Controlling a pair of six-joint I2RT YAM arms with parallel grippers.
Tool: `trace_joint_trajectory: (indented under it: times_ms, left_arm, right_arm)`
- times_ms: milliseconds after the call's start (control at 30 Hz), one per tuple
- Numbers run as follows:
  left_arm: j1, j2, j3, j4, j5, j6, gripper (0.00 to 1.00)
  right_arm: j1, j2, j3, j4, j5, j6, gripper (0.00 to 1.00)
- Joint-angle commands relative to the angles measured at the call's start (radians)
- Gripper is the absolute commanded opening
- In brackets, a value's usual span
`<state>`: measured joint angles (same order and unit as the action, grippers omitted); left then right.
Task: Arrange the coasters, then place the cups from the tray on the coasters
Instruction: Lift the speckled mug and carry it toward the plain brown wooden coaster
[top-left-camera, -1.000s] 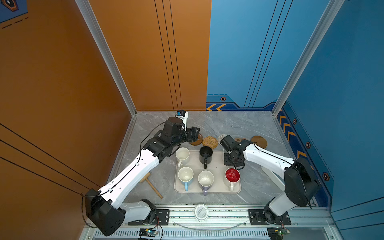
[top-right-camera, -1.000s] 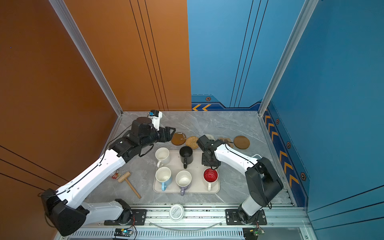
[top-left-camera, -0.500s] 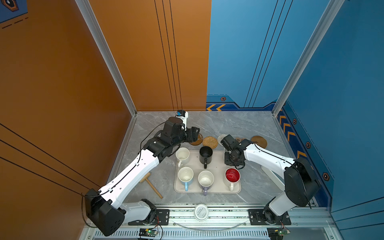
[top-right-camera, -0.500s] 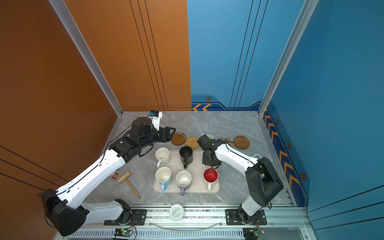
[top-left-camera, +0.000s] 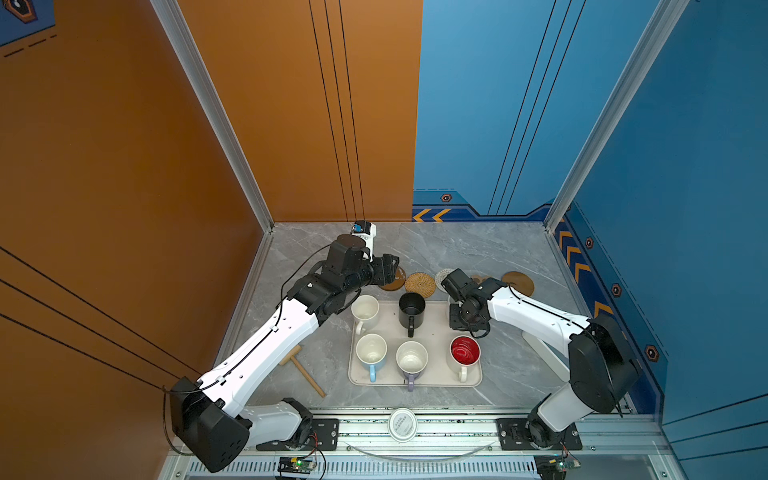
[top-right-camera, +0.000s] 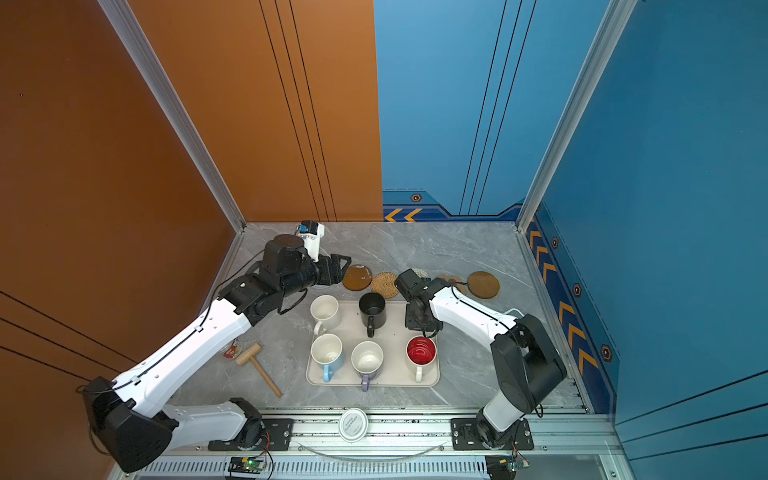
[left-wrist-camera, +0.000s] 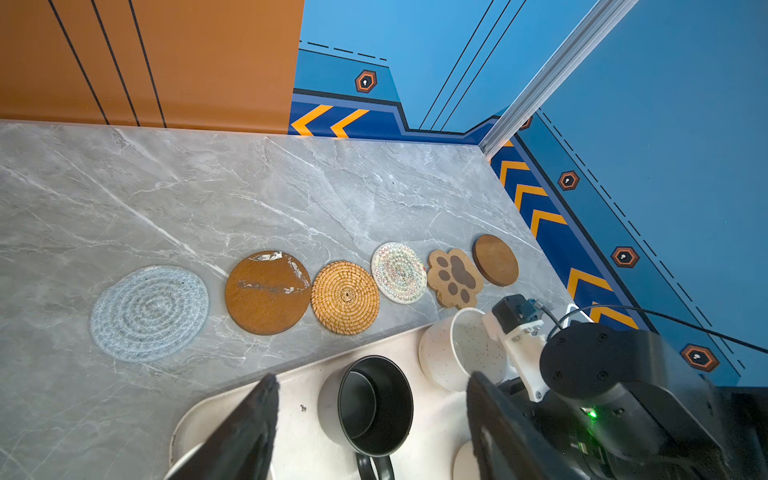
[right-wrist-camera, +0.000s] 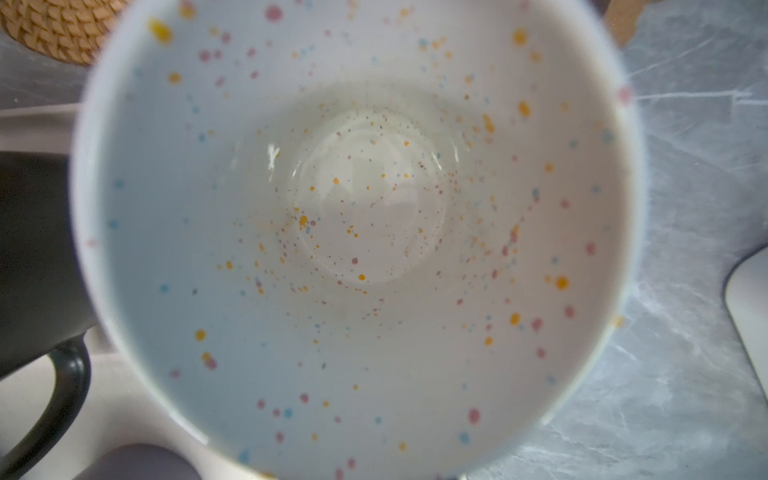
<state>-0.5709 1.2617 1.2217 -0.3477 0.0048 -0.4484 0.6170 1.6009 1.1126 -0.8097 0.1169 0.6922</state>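
Observation:
Six coasters lie in a row behind the tray (top-left-camera: 415, 384): grey-blue (left-wrist-camera: 149, 311), brown (left-wrist-camera: 268, 291), rattan (left-wrist-camera: 345, 297), whitish woven (left-wrist-camera: 399, 272), paw (left-wrist-camera: 455, 278), brown (left-wrist-camera: 494, 259). On the tray stand the white (top-left-camera: 365, 311), black (top-left-camera: 411, 309), light blue (top-left-camera: 371, 353), lavender (top-left-camera: 411, 359) and red-inside (top-left-camera: 464, 353) cups. The speckled cup (right-wrist-camera: 365, 232) at the tray's far right fills the right wrist view. My right gripper (top-left-camera: 464, 322) sits on it, fingertips hidden. My left gripper (left-wrist-camera: 372, 378) hovers open above the tray's far left, holding nothing.
A wooden mallet (top-left-camera: 303, 370) lies on the marble left of the tray. A round white printed lid (top-left-camera: 402, 424) rests on the front rail. Walls close in the back and both sides. The left arm hides the grey-blue coaster in both top views.
The right wrist has shifted very slightly over the tray's far right corner. The left arm and the other cups have not moved.

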Motion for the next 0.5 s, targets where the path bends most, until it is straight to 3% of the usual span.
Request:
trace_joint_trajectory:
  times_ms: [0,300,467]
  left_arm:
    - [-0.010,-0.024,-0.022,0.006,-0.023,0.008,0.72]
    - [-0.010,-0.021,-0.027,0.012,-0.026,0.006,0.73]
    - [-0.010,-0.023,-0.028,0.012,-0.029,0.005,0.73]
  right_arm:
    - [0.004,-0.046,0.054,-0.024,0.086,-0.029,0.00]
    - [-0.005,-0.107,0.110,-0.058,0.121,-0.065,0.00]
    - [-0.059,-0.132,0.127,-0.074,0.131,-0.097,0.00]
